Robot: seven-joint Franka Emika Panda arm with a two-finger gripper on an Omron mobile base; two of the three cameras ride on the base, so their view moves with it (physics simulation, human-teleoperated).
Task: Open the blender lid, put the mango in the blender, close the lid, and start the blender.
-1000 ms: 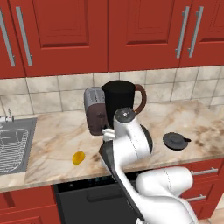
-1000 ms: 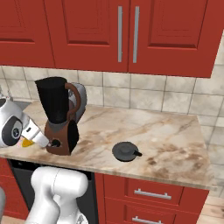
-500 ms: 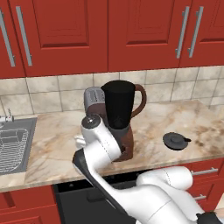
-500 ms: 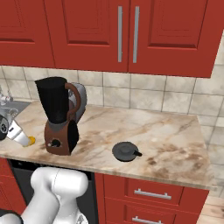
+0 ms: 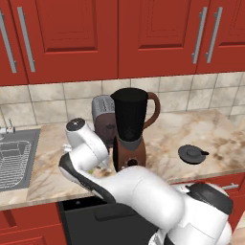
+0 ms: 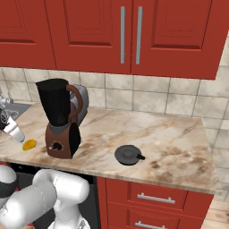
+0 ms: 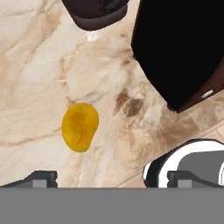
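Mango (image 7: 79, 127) lies on the marble counter (image 6: 170, 134), near its front edge, left of the blender (image 6: 60, 118) as the right base view shows it (image 6: 29, 145). In the hand view the fruit sits loose on the stone, between the two fingertips (image 7: 40, 178) but further out from them, touching neither. Gripper (image 7: 111, 179) hangs above it, jaws spread wide, nothing in them.

Blender stands upright on the counter (image 5: 130, 131), brown base, round dark knob on the front, dark jar with no cap on top, curved handle to the right in the left base view. Lid (image 6: 129, 154) rests flat on the counter to the right of the blender, well apart from it; the left base view has it at (image 5: 192, 153).

Toaster (image 5: 104, 123) is just behind and left of the blender, close to the tiled wall. Sink (image 5: 14, 158) is at the far left of the counter. Red cabinets (image 5: 72, 38) hang above.

White arm (image 5: 88, 153) bends low over the counter's front edge, blocking the fruit in the left base view.
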